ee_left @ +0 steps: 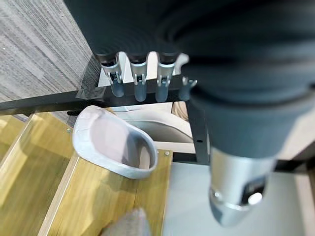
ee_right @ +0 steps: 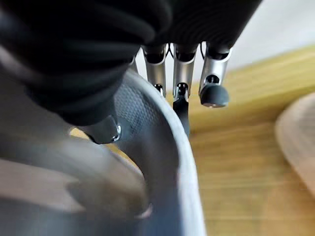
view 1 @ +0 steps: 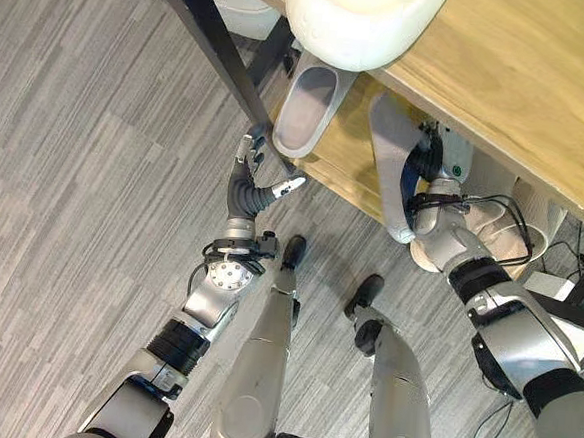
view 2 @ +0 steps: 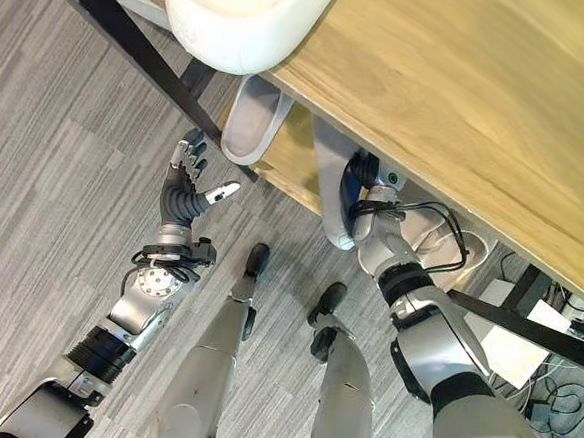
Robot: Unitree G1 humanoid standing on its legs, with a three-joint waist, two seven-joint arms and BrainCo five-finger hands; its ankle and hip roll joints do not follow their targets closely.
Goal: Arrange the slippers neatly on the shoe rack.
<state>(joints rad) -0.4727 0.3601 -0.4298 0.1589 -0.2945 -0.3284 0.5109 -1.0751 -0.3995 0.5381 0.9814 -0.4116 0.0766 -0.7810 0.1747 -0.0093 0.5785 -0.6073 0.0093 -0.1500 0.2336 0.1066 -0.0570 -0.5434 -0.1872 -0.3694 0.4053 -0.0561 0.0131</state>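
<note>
Right up against the right wrist lens is the grey slipper (ee_right: 167, 147), its curved rim and textured inner wall looming large, and the right hand (ee_right: 179, 73) is clamped on it: silver fingers (ee_right: 212, 78) curl down over the edge with a dark tip showing on the outside, while the thumb presses inside the shoe. From the head, that same slipper (view 1: 391, 166) lies tilted on its side at the front edge of the lower wooden shelf (view 1: 341, 167) of the shoe rack, heel end hanging out toward the floor, the right hand (view 1: 425, 178) tucked in against it under the top board (view 1: 522, 85). Over to the left hand (view 1: 250, 176) now: fingers straight and loose, thumb stuck out to the side, holding nothing, palm raised just below the black metal rack leg (view 1: 219, 44). Its wrist view looks past those straight fingers (ee_left: 140, 78) at a black crossbar and onto the second slipper (ee_left: 115, 147), pale grey, sitting opening-up on the lower shelf near its corner. In the head views that second slipper (view 1: 305, 110) rests on the shelf just beside the left hand, not touched, and close alongside the gripped one. A white rounded container (view 1: 356, 18) sits on the top board above them. Grey wood-grain floor (view 1: 85, 164) spreads all around.
</note>
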